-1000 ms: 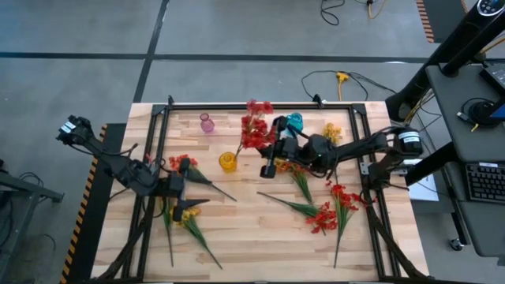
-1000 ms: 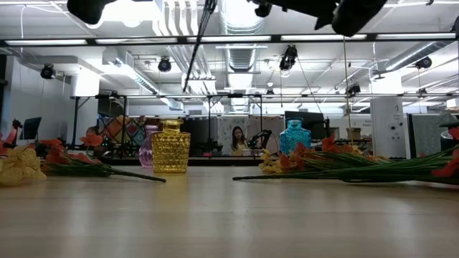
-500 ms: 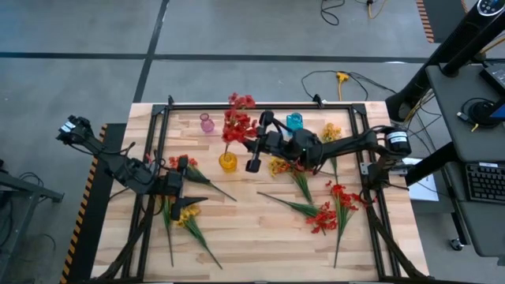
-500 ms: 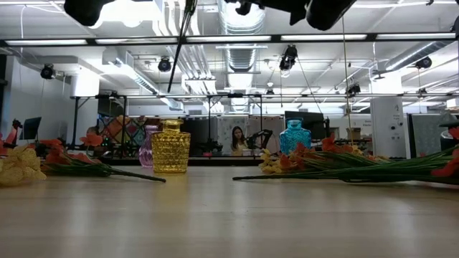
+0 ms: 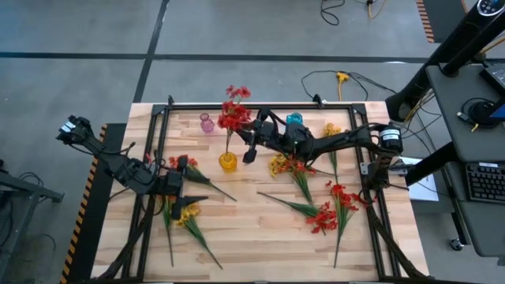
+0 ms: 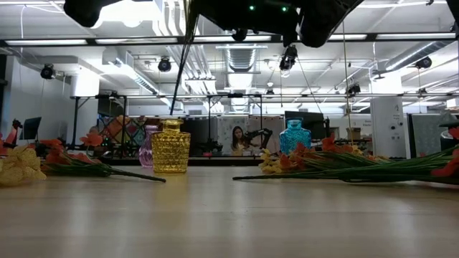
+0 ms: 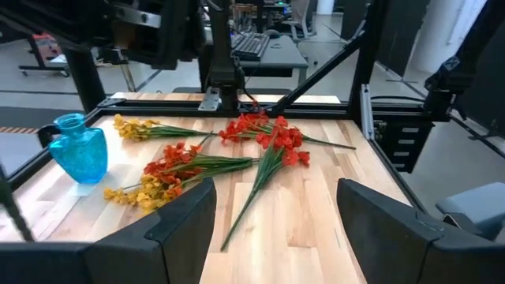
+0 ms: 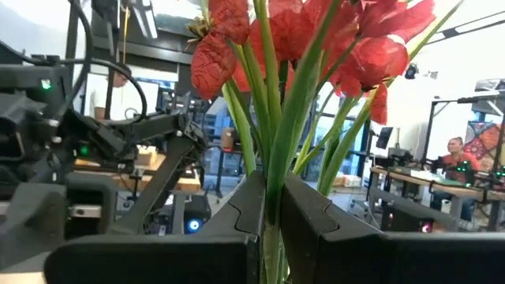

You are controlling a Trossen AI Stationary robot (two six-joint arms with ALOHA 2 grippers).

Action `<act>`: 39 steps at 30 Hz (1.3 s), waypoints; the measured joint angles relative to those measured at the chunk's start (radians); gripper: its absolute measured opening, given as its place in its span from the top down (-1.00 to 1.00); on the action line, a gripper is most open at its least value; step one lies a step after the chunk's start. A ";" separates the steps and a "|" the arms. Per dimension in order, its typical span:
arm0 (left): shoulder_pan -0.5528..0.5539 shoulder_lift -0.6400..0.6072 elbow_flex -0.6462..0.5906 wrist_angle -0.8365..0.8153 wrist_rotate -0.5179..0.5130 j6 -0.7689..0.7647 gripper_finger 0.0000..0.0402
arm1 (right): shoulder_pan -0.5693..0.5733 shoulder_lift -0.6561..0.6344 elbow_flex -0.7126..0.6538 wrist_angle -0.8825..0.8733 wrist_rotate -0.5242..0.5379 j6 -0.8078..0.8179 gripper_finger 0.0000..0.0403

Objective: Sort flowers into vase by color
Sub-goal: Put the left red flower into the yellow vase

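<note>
My right gripper point(image 5: 240, 133) is shut on a red flower sprig point(image 5: 233, 115) high above the table's middle. The sprig's thin stem point(image 6: 181, 64) hangs down to the mouth of the yellow vase point(image 5: 228, 162); whether its end is inside cannot be told. A pink vase point(image 5: 207, 123) and a blue vase point(image 5: 294, 120) stand farther back. More red and yellow flowers point(image 5: 323, 213) lie flat on the table at the right. My left gripper point(image 5: 192, 207) waits open at the left, above a yellow sprig point(image 5: 192, 223), with a red sprig point(image 5: 181, 163) beside it. My right gripper pinches the sprig's green stems point(image 8: 272, 185) between its two fingers point(image 8: 241, 213), just below the red blossoms. The fingers come from the table's right, slanting slightly upward, and lie across the stem. The sprig stands upright, lifted clear of the table, its long stem hanging below the fingers.
A black frame point(image 5: 260, 105) runs round the wooden table. A mixed yellow and red bunch point(image 5: 286, 166) and a yellow sprig point(image 5: 331, 132) lie under my right arm. The near middle of the table point(image 5: 252, 237) is bare wood. People sit in the room beyond.
My right gripper has gone toward the table's left edge and slightly toward the far edge, carrying the red sprig upright. The stem's lower end has swung from beside the yellow vase to above its mouth.
</note>
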 joint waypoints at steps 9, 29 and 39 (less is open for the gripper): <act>0.000 0.000 0.000 -0.001 -0.032 0.000 -0.23 | 0.000 0.002 0.000 -0.066 0.000 0.024 0.89; 0.002 0.000 0.001 0.033 -0.137 0.019 -0.23 | 0.000 0.011 -0.001 -0.119 0.001 0.056 0.89; 0.002 0.000 0.001 0.035 -0.165 0.020 -0.23 | 0.000 0.011 -0.002 -0.146 0.001 0.059 0.89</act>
